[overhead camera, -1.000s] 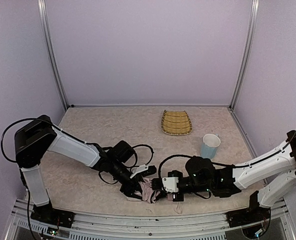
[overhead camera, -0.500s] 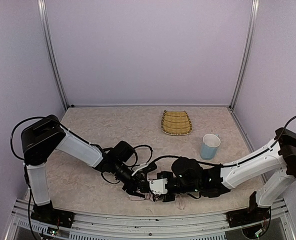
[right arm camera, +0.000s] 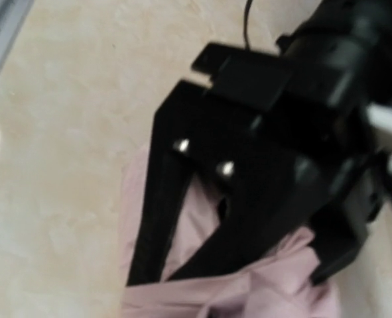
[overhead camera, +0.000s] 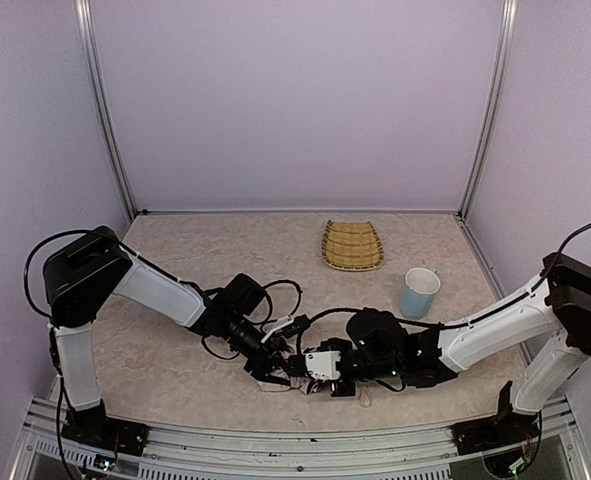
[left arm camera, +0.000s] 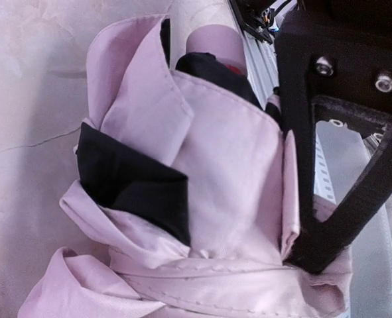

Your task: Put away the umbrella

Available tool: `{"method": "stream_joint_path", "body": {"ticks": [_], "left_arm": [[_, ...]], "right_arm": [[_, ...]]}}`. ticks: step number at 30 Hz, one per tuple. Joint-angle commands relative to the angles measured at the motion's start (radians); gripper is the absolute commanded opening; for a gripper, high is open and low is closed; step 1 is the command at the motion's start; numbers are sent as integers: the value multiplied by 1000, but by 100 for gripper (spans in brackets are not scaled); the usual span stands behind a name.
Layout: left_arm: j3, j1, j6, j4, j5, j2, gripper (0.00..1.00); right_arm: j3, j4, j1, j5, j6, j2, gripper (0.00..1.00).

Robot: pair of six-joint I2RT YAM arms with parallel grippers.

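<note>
**Both arms low over the umbrella at the near edge of the table**

The left arm reaches from its base on the left out over the table. It bends down toward the middle, wrist tipped low, so the left hand points right and toward the near edge. The right arm stretches in from the right, lying almost flat along the table, and the right hand points left. The two hands meet nose to nose. Between them lies the umbrella, on the table close to its near edge. It is well apart from the tray and the cup farther back.

The right hand's jaws are together; whether a fold of fabric is nipped in them cannot be told. The left hand's jaws are hidden from above, but they are apart, not clamped shut.

The left wrist view shows a crumpled bundle of pink fabric with black lining in its folds and a rounded pink end at the top. One black finger stands against the bundle's right side, touching the fabric. The right wrist view is blurred and shows the black gripper over pink fabric and the pale table top.

Count: two arms, two hands, one umbrella, one tray, one cup
</note>
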Motion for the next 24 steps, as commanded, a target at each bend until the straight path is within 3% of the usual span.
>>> {"method": "stream_joint_path", "body": {"ticks": [1, 8, 16, 24], "left_arm": [[8, 23, 106, -76, -114, -7, 61], [-45, 21, 149, -9, -163, -86, 90], [-136, 10, 109, 178, -385, -250, 91], [-221, -38, 158, 176, -534, -413, 98]], "right_arm": [[41, -108, -59, -41, 0, 85, 0], [77, -130, -143, -133, 0, 86, 0], [79, -118, -131, -153, 14, 116, 0], [71, -81, -130, -125, 38, 114, 0]]}}
